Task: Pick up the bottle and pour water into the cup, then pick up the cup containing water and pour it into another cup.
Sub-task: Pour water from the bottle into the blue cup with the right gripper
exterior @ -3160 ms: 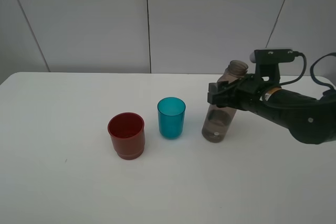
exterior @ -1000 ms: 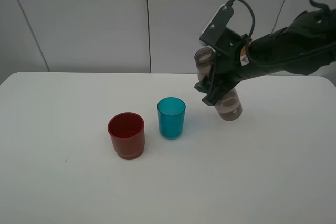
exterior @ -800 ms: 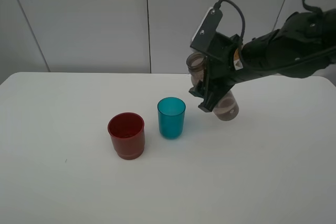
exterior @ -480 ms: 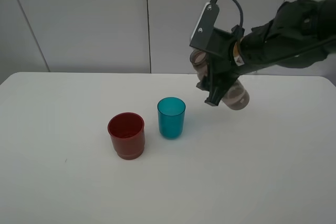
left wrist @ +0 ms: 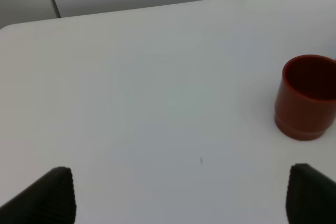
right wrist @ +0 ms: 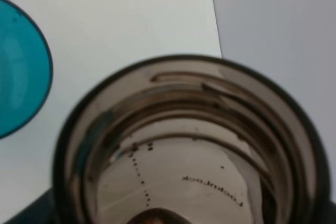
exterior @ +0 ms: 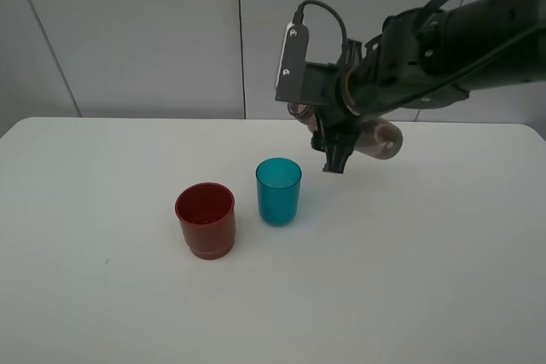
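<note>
At the left of the white table, the left gripper was held low with its black fingers spread wide and nothing between them, seemingly parked until the second pour was due. Ahead of it, the squat translucent red plastic cup was stood upright, at about 8 o'clock from the small translucent teal-blue plastic tumbler. The two were set close but apart, presumably so that water could be passed from one to the other with a short move. Neither was touched by anything.

Above the tumbler, at about 1 o'clock from it in the high view, the tall smoky grey-brown plastic bottle was clamped around its body by the right gripper. It was laid nearly level, its open threaded neck turned toward 9 o'clock and its base toward 3 o'clock. That tilt was judged to be the start of the pour. No stream could be made out, and the mouth appeared not quite over the teal rim.

The right arm was reached in from 3 o'clock, raised well clear of the table. Its wrist was rolled over so that the bottle's mouth was brought close before the wrist camera.
</note>
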You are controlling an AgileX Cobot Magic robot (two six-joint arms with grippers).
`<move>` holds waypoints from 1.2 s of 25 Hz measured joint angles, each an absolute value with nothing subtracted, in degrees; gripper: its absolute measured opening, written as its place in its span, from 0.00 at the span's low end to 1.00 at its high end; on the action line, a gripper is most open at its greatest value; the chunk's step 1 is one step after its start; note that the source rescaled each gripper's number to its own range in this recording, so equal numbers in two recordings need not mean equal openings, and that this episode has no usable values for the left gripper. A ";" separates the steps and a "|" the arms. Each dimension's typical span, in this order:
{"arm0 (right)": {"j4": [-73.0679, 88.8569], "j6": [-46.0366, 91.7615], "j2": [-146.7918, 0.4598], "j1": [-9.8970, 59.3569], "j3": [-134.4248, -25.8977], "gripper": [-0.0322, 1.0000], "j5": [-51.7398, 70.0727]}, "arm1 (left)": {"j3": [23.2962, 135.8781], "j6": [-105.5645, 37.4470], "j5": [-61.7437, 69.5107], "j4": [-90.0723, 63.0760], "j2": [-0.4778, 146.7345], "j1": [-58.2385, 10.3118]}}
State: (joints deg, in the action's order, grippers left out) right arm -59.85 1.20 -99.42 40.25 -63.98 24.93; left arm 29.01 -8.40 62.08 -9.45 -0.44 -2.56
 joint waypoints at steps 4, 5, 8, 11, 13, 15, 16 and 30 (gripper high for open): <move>-63.53 1.14 -101.64 40.36 -63.96 0.03 27.91 | 29.01 -8.40 62.08 -9.45 -0.44 -2.56; -64.08 1.08 -102.16 40.36 -63.96 0.03 28.32 | 29.01 -8.40 62.08 -9.45 -0.44 -2.56; -66.86 0.00 -103.46 40.56 -64.02 0.03 29.77 | 29.01 -8.40 62.08 -9.45 -0.44 -2.56; -69.74 -2.67 -104.75 41.58 -64.02 0.03 31.14 | 29.01 -8.40 62.08 -9.45 -0.44 -2.56; -71.42 -3.72 -105.38 42.21 -64.08 0.03 31.44 | 29.01 -8.40 62.08 -9.45 -0.44 -2.56; -73.15 -4.70 -106.00 42.70 -64.08 0.03 32.33 | 29.01 -8.40 62.08 -9.45 -0.44 -2.56; -74.15 -5.12 -106.19 43.03 -64.08 0.03 32.76 | 29.01 -8.40 62.08 -9.45 -0.44 -2.56; -83.29 -9.06 -110.49 46.85 -64.33 0.03 39.72 | 29.01 -8.40 62.08 -9.45 -0.44 -2.56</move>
